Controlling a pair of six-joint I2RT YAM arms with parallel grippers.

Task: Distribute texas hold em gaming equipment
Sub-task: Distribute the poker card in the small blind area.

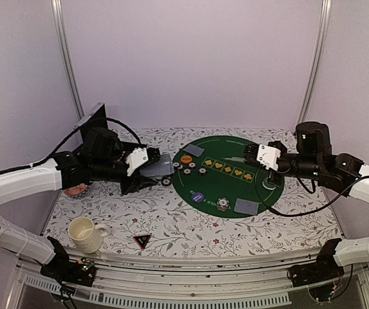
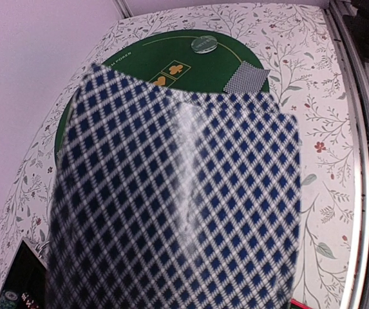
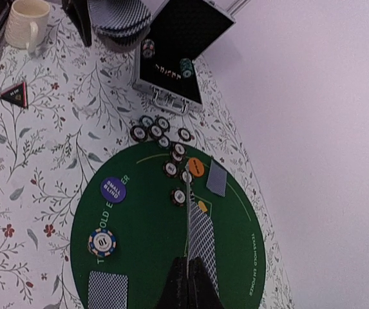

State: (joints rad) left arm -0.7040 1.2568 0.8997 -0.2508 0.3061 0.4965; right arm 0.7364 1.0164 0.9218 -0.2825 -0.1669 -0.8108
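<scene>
My left gripper (image 1: 148,168) is shut on a fanned stack of blue-checked playing cards (image 2: 184,206), held left of the round green mat (image 1: 226,187). The stack fills the left wrist view and hides the fingers. My right gripper (image 3: 189,273) is shut on a single card (image 3: 202,238), held edge-on above the mat's middle. One card (image 3: 217,177) and another card (image 3: 107,291) lie face down on the mat. The orange button (image 3: 196,167), the blue button (image 3: 113,190) and a chip stack (image 3: 102,242) also rest there. Several chips (image 3: 171,168) cluster at the mat's left edge.
An open black case (image 3: 178,51) holding more chips stands at the back left. A cream mug (image 1: 84,234) and a black triangular marker (image 1: 141,241) sit near the front edge. A pink dish (image 1: 76,190) lies under my left arm.
</scene>
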